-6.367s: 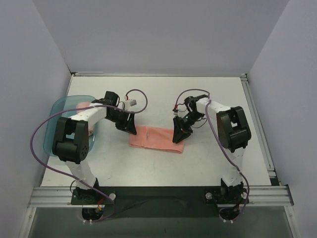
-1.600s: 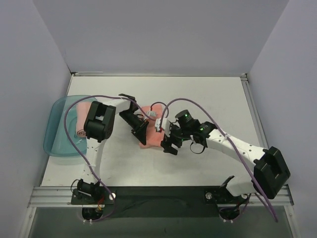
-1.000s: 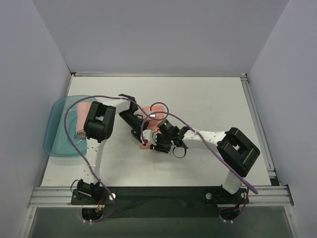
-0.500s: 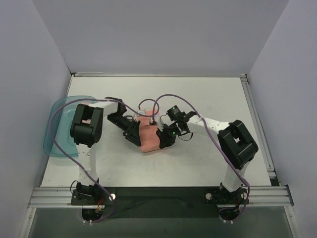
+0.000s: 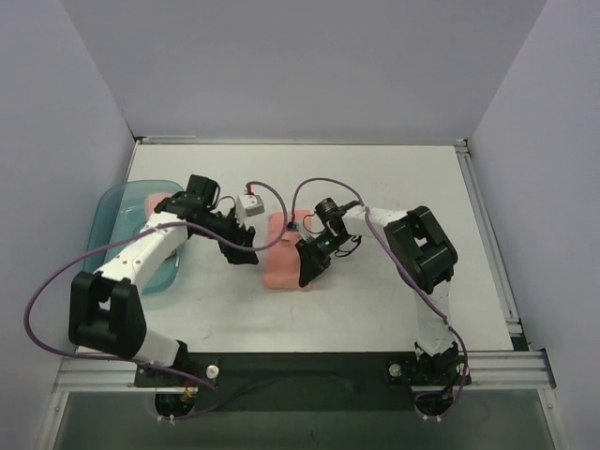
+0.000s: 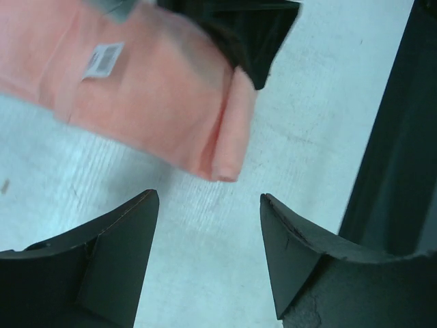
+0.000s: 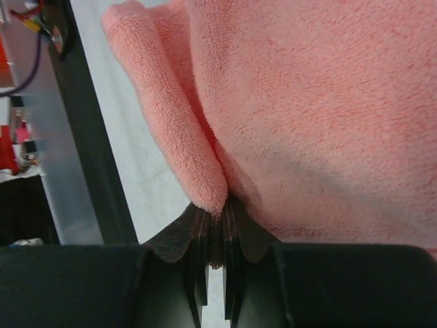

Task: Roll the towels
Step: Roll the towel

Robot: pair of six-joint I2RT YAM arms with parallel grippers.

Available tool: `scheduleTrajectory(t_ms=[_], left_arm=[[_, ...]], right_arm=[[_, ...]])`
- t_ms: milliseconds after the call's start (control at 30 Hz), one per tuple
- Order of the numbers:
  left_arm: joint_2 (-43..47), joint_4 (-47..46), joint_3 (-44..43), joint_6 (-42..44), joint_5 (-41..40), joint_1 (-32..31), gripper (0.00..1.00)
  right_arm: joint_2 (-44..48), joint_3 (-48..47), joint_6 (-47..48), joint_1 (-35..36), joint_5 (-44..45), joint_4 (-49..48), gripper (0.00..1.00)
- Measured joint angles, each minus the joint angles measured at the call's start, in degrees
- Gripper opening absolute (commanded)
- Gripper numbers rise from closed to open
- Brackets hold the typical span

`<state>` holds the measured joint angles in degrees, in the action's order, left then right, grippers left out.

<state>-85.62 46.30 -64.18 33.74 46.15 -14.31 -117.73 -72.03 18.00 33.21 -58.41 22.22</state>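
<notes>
A salmon-pink towel (image 5: 282, 253) lies folded in a narrow strip on the table between the arms. It shows in the left wrist view (image 6: 150, 89) with a white label and in the right wrist view (image 7: 314, 102). My right gripper (image 5: 307, 266) is shut on the towel's right edge, the fabric pinched between the pads (image 7: 217, 217). My left gripper (image 5: 246, 251) is open and empty (image 6: 208, 236), just left of the towel, over bare table. More pink cloth (image 5: 156, 202) lies in the tray.
A translucent teal tray (image 5: 117, 208) stands at the left edge under my left arm. A metal rail (image 5: 309, 370) runs along the table's near edge. Purple cables loop over both arms.
My left gripper has let go of the towel and drawn back left. My right gripper keeps its hold. The towel has been turned and is still a narrow folded strip.
</notes>
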Motion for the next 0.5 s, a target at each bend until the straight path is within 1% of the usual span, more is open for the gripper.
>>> scheduleTrajectory(t_ms=[67, 167, 300, 367, 500], left_arm=[[4.76, -4.39, 3.45, 1.38, -3.76, -5.49, 0.72], [8.92, -11.26, 9.84, 4.35, -10.58, -14.58, 0.72], [9.79, -18.18, 17.75, 8.02, -19.87, -24.17, 0.72], [9.73, -20.55, 20.02, 9.44, -23.67, -27.06, 0.72], [9.68, -26.12, 21.59, 12.41, -28.68, -29.31, 0.72]], right_arm=[[-2.21, -2.12, -0.76, -0.66, -1.77, 1.36, 0.0], [-5.88, -5.84, -1.68, -1.44, -4.31, 4.48, 0.0], [-8.87, -9.09, -2.16, -2.12, -6.36, 8.15, 0.0], [-10.01, -10.38, -2.19, -2.16, -6.84, 9.9, 0.0], [-11.74, -12.83, -1.97, -2.49, -6.99, 13.33, 0.0]])
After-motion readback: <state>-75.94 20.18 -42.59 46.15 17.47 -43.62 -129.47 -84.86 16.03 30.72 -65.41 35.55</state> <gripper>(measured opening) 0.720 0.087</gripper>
